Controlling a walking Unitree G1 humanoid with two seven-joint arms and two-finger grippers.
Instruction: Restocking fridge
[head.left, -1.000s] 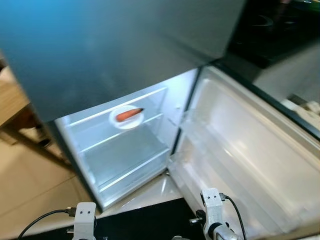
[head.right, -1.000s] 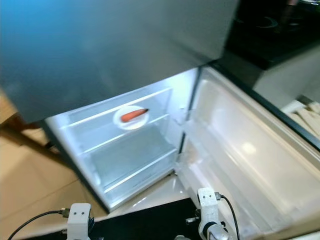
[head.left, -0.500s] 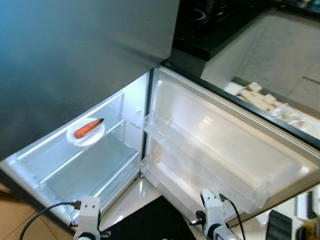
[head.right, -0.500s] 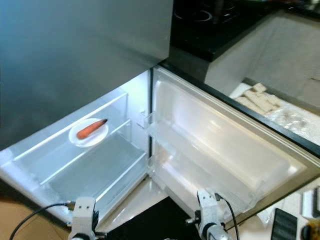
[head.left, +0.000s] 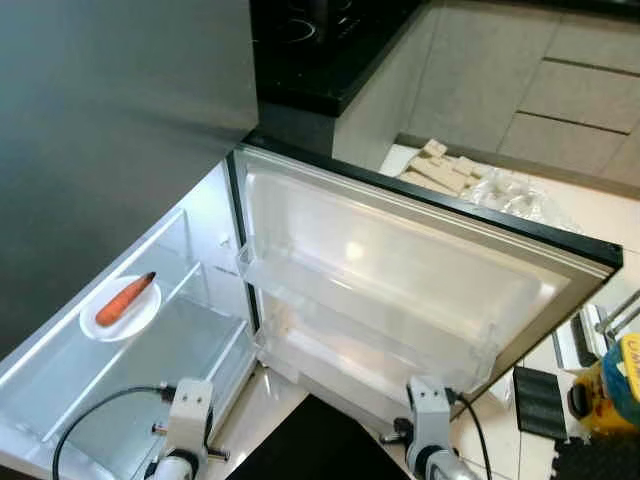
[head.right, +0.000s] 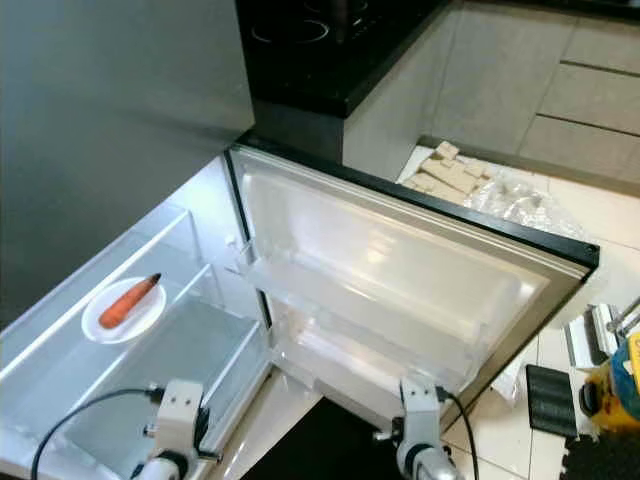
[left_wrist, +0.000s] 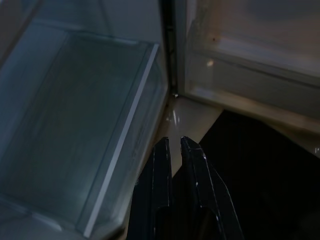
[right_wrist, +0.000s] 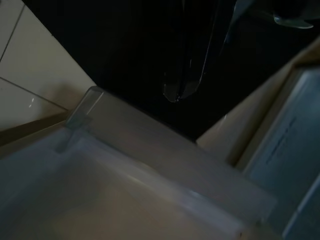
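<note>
Inside, the fridge (head.left: 150, 330) stands with its lower door (head.left: 400, 270) swung wide, and a carrot (head.left: 125, 299) lies on a small white plate (head.left: 118, 318) on a lit glass shelf (head.left: 60, 350). The carrot's long axis runs on a slant, its dark tip toward the back wall and the hinge side. The door's clear bins (head.left: 360, 310) carry nothing that can be made out.

The left tool (left_wrist: 175, 145) hangs low in front of the compartment, its two black fingers nearly together with only a thin slit between them and nothing held. The carrot lies ahead of it and further to the robot's left, so the left arm is plainly the nearer one. The right tool (right_wrist: 182, 85) hangs below the open door's lower edge, over a dark mat (head.left: 310, 450); its wrist view is very dark, and the fingers look closed together and empty.

No item to be stocked is in either tool. To the right, on the tiled floor (head.left: 520, 460), sit a yellow object (head.left: 615, 385) cut off by the frame edge and a dark flat thing (head.left: 540, 402) too small to identify; pale blocks and crumpled plastic (head.left: 470, 180) lie beyond the door. The top of the fridge is out of frame.
</note>
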